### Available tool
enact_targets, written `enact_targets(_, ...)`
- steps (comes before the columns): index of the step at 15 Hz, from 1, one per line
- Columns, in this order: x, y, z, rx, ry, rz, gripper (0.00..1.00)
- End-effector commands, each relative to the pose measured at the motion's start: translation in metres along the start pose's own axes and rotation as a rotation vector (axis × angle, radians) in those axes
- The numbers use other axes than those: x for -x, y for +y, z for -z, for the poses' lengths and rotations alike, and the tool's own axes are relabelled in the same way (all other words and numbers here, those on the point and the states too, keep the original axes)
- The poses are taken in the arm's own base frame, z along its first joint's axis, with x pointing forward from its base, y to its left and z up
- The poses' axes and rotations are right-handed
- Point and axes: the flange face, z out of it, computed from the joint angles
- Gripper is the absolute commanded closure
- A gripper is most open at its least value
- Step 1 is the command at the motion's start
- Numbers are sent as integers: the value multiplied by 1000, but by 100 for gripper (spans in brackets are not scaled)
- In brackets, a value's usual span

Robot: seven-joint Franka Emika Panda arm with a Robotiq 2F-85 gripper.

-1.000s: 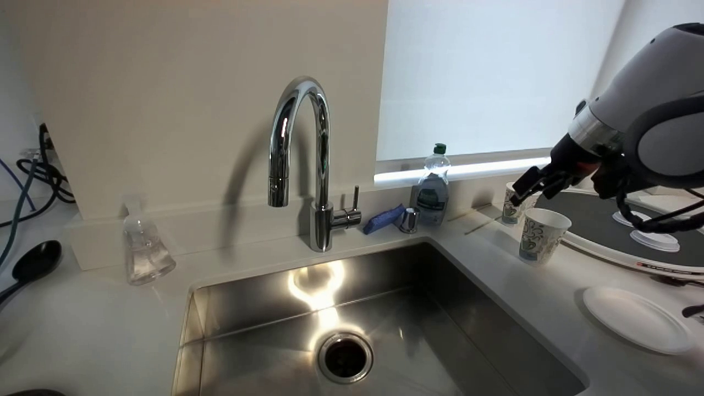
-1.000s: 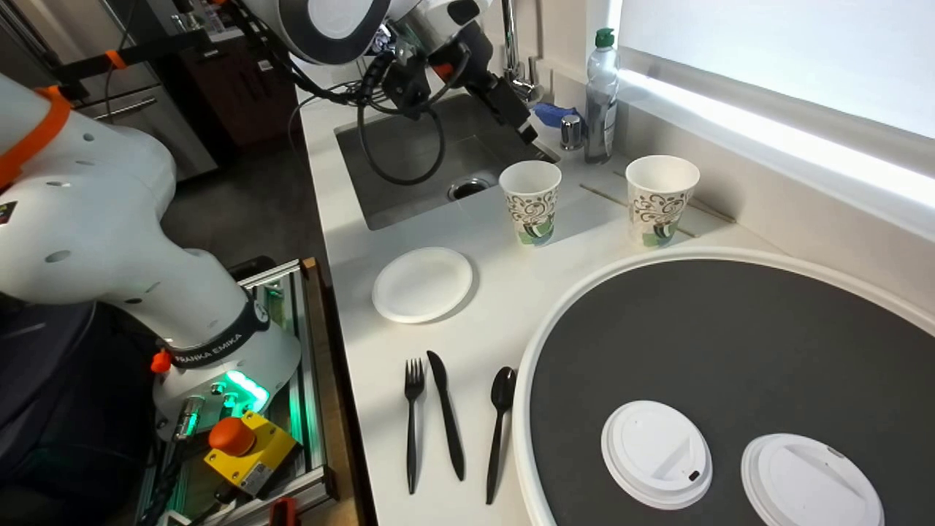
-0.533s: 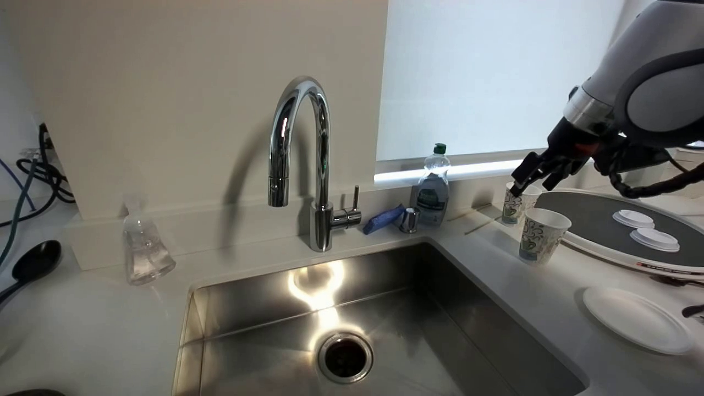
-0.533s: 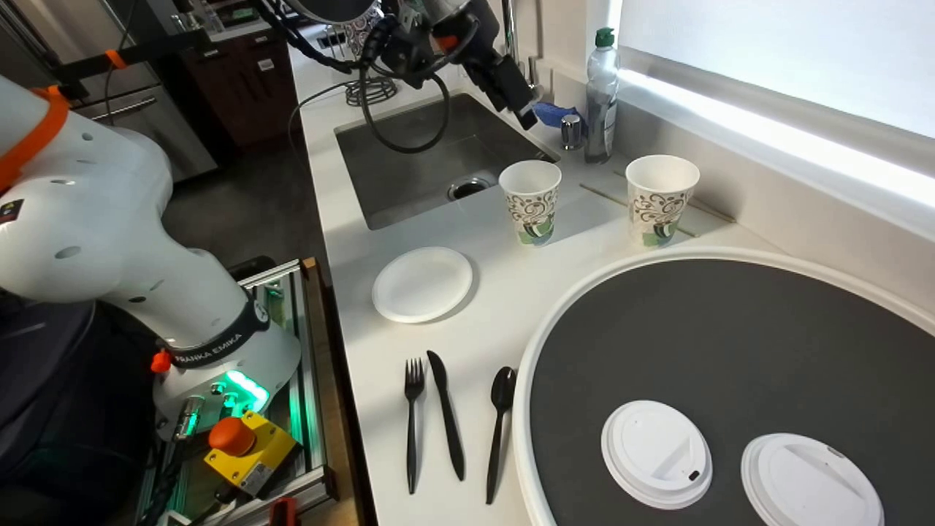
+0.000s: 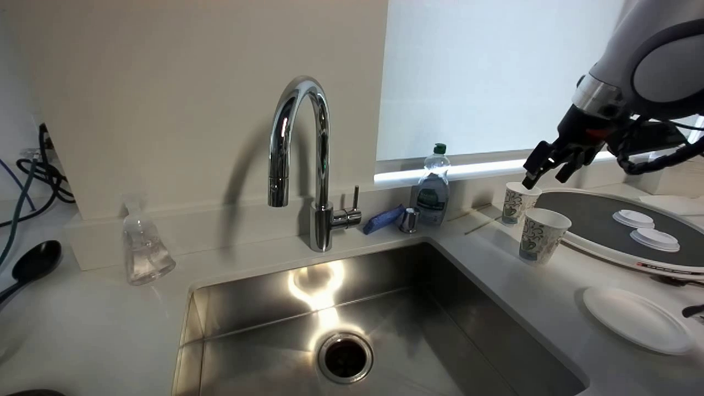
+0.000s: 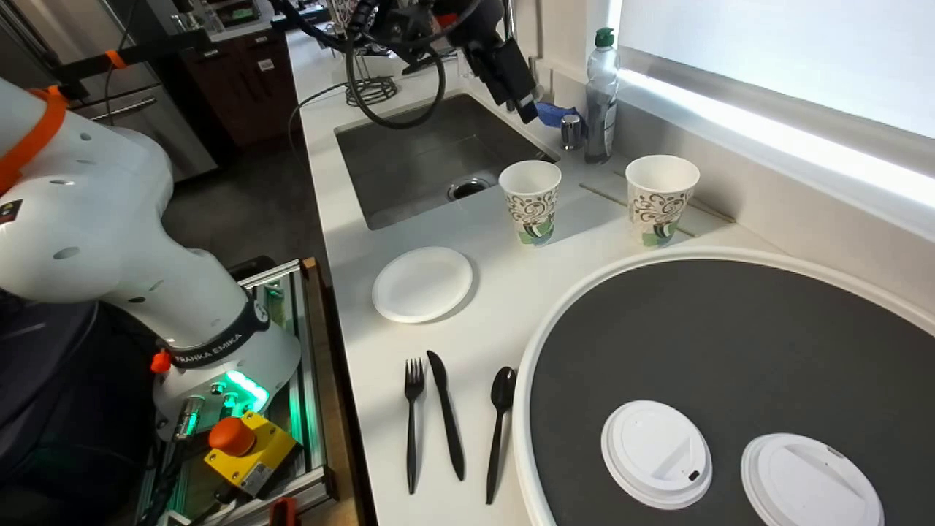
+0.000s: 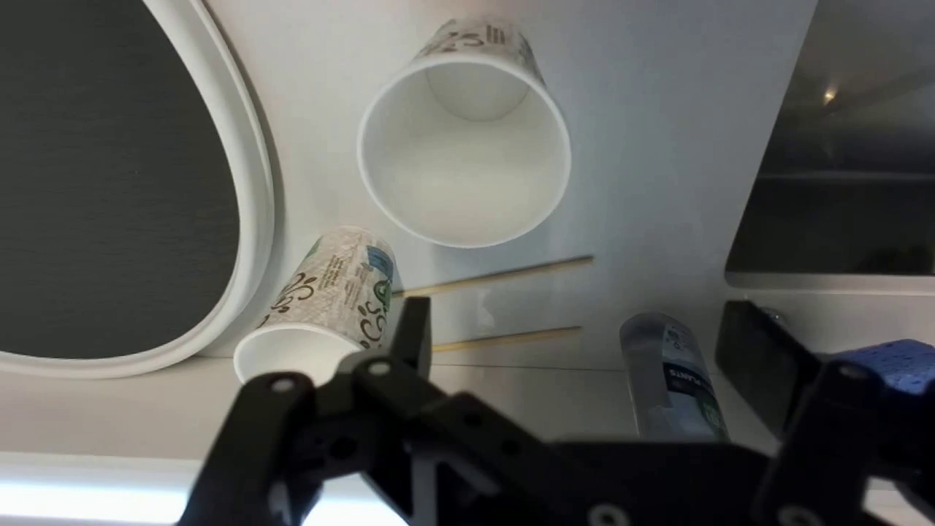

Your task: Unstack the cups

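Note:
Two white paper cups with a brown swirl pattern stand upright and apart on the counter. The cup nearer the sink [image 6: 531, 208] shows in both exterior views [image 5: 542, 239] and at the top of the wrist view [image 7: 467, 168]; its inside looks empty. The cup nearer the wall [image 6: 659, 208] also shows in an exterior view [image 5: 515, 206] and at lower left in the wrist view [image 7: 329, 292], its rim partly covered by a finger. My gripper [image 7: 577, 321] is open and empty. It is raised above the counter, over the sink-side end [image 6: 527, 111], touching neither cup.
The sink [image 5: 341, 308] and tall faucet [image 5: 322, 165] stand beside the cups. A soap bottle [image 6: 600, 102], a blue sponge [image 6: 555, 115] and thin sticks [image 7: 504, 276] lie near the wall. A plate [image 6: 424, 285], black cutlery [image 6: 445, 416] and a round dark tray [image 6: 723, 329] with lids are nearby.
My gripper has risen and drawn slightly away from the cups, with its fingers still open. Both cups and the other objects have stayed in place.

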Motion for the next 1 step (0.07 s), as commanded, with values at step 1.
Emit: enact_targets(1,-1,1,1,0,-1,0,0)
